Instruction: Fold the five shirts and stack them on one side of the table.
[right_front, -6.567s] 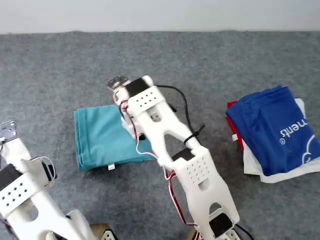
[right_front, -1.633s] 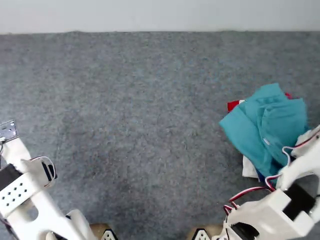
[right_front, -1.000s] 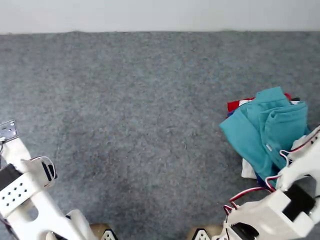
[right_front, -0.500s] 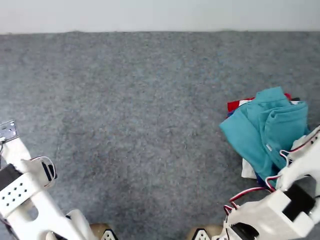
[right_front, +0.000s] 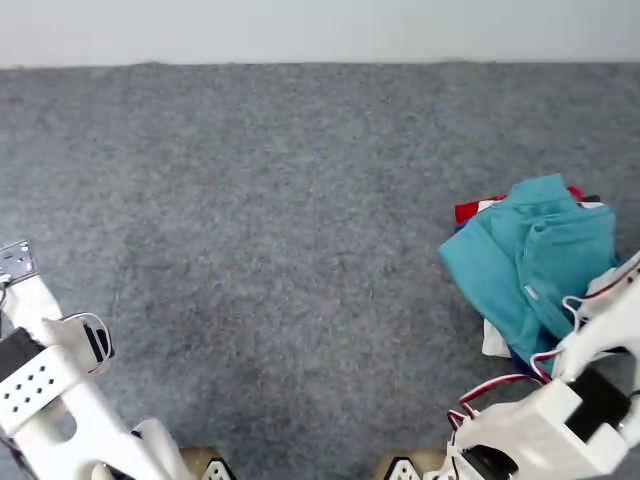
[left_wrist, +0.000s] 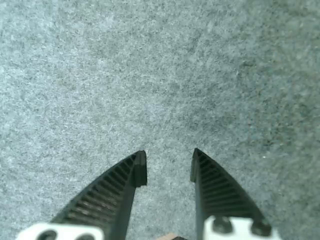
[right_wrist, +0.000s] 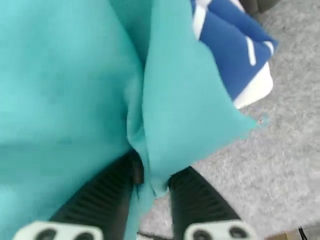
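Now the right tool pinches a fold of the teal shirt, lying just ahead atop the stack; placing looks nearly done; next, let go and withdraw; left tool hangs open.

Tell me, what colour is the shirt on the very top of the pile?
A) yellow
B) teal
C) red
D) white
B: the teal shirt lies over the whole pile, and only edges of the red, blue and white shirts peek out from under it.
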